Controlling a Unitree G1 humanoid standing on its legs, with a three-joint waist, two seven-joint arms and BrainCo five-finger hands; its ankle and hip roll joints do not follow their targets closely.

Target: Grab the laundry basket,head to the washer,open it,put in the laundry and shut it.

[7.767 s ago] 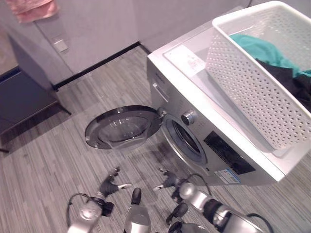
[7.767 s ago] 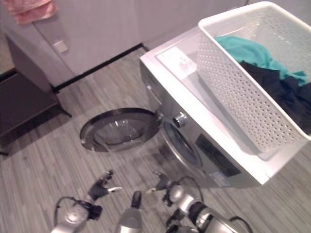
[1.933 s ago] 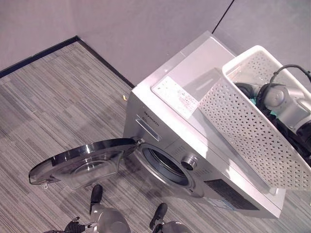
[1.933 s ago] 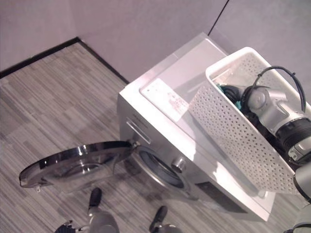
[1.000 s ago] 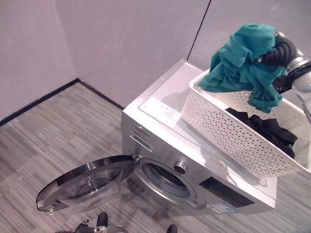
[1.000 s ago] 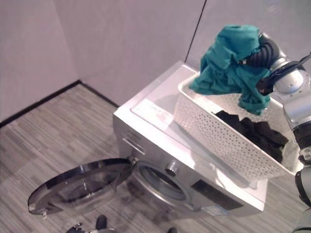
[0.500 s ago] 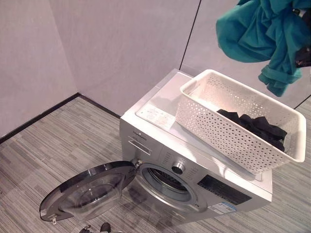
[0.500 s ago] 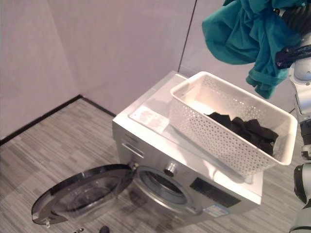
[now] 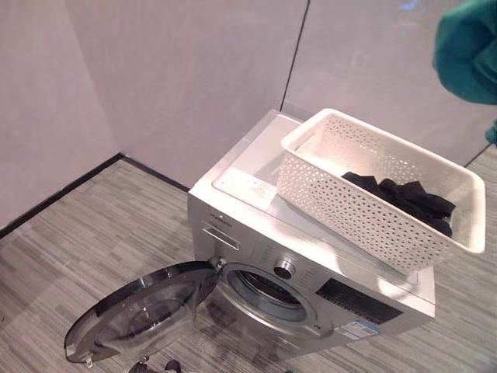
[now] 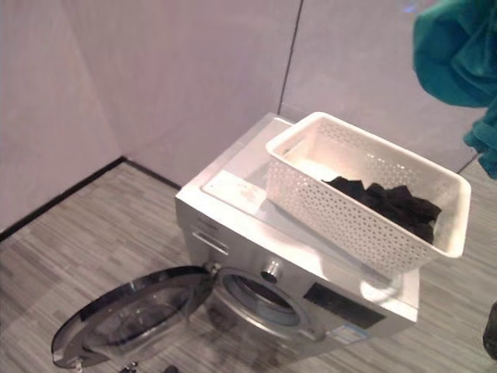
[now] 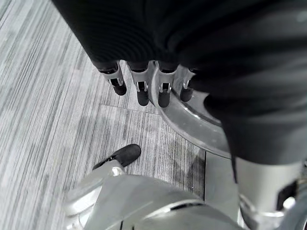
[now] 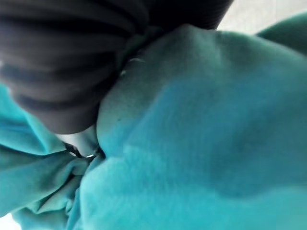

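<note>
Teal cloth lifted out, door open

The door (image 9: pixel 144 315) hangs open, left hand (image 11: pixel 144 86) relaxed beside it; dark laundry (image 10: pixel 384 203) remains in the basket (image 9: pixel 349 210); the teal cloth (image 10: pixel 458 54) has risen higher, held in the closed right hand (image 12: pixel 72 57).

Soft, even room light with a faint pinkish wash fills both head views, and the washer (image 9: pixel 311 256) top shows a pale sheen while its open door (image 9: pixel 140 315) glass carries dull reflections. The basket (image 10: pixel 365 194) casts a mild shadow on the washer top, and the floor (image 9: pixel 70 249) under the door is darkened. The teal cloth (image 12: pixel 201 134) is out of focus in the right wrist view, and the left hand (image 11: pixel 144 81) is dark against brighter floor.
</note>
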